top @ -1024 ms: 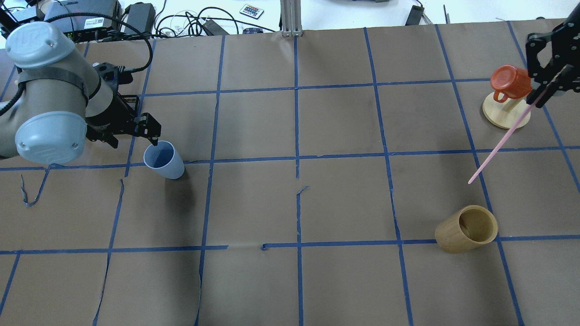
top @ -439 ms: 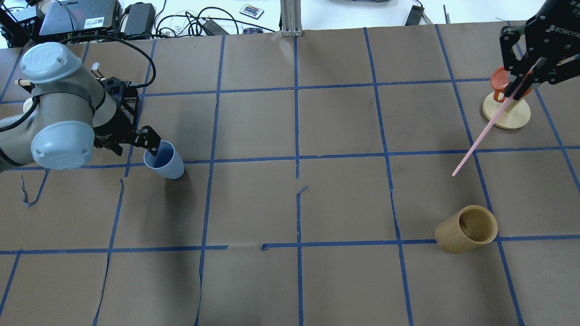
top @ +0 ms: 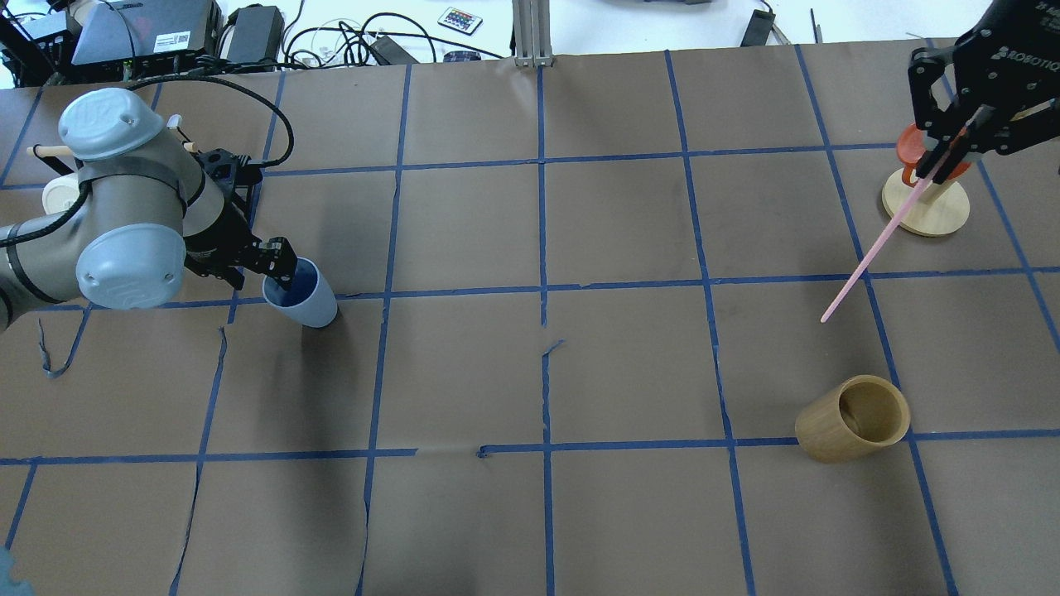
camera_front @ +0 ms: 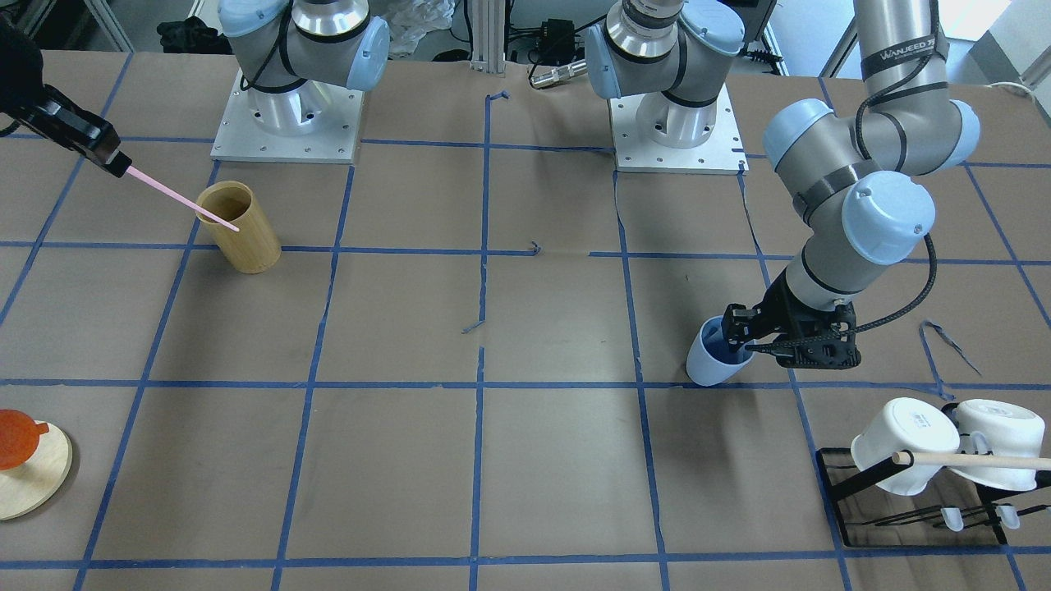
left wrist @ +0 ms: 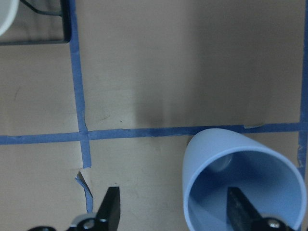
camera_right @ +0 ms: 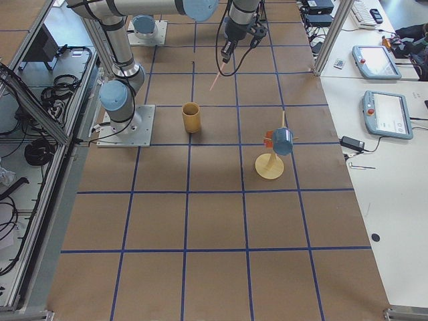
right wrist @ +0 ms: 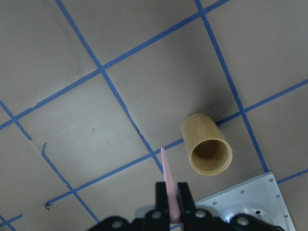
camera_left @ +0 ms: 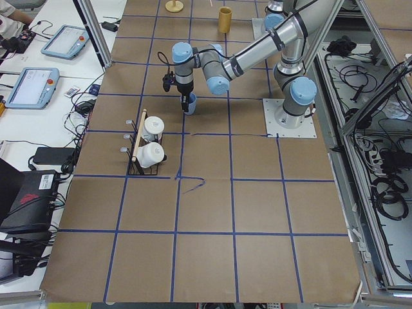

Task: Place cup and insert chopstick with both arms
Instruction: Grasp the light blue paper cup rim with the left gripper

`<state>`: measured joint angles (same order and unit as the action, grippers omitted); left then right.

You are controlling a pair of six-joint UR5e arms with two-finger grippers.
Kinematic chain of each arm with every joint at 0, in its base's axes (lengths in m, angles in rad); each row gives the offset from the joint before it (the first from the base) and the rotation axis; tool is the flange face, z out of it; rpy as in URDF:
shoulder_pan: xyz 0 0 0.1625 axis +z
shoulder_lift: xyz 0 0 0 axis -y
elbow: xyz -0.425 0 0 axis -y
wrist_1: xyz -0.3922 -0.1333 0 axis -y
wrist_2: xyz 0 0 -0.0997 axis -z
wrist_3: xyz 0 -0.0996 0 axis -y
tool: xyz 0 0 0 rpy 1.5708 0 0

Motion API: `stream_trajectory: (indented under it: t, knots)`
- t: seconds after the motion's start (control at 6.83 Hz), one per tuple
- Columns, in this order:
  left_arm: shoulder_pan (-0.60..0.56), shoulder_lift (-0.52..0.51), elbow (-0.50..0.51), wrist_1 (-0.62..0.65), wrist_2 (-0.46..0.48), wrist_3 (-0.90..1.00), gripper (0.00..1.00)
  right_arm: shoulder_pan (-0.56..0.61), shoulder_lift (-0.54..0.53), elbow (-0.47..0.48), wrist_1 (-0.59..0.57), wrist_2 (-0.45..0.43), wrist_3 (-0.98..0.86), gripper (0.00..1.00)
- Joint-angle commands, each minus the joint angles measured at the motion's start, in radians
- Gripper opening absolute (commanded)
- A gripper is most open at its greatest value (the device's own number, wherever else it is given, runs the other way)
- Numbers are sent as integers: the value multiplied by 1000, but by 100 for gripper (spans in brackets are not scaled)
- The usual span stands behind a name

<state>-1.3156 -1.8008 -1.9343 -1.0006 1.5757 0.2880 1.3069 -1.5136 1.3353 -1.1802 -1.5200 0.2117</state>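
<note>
Two arms: the left one is at the blue cup, the right one is raised with the chopstick.
Blue cup (top: 302, 294): pale blue, smooth and tapered, wider at the mouth, with a darker blue inside. It stands mouth up on the table's left part, just beside a blue tape line.
Left gripper (left wrist: 175, 209): jaws spread and straddling the cup's wall, gripping nothing. One finger (left wrist: 239, 208) is inside the mouth; the other is outside, clear of the wall.
Chopstick (top: 869, 257): thin, straight, pale pink, tapering to a point. It slants down from the right gripper, with its tip in the air over the table's right part.
Right gripper (top: 944, 161): jaws clenched on the chopstick's thick end.
Bamboo cup (top: 853, 418): tan cylinder, upright with its mouth open, on the table nearer the robot than the chopstick's tip.
Red mug (top: 911, 145): hangs on a wooden stand (top: 923, 211) at the right edge, beneath the right gripper in the overhead view.
</note>
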Motion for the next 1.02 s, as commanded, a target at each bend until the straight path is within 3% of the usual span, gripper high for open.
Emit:
stream_trajectory:
  t: [0.0,0.29,0.44,0.88]
  knots:
    - [-5,-11,1,-3,-17,-9,0,0,1,1,-1,17,0,0]
    - [-26,18,14,-111,-26,-29,0,0,1,4,-1,20,0,0]
    - [-78,17,37,-136,-99,-156,0,0,1,4,-1,21,0,0]
    - [-438,-24,112,-107,-109,-663,0,0,4,5,-3,21,-2,0]
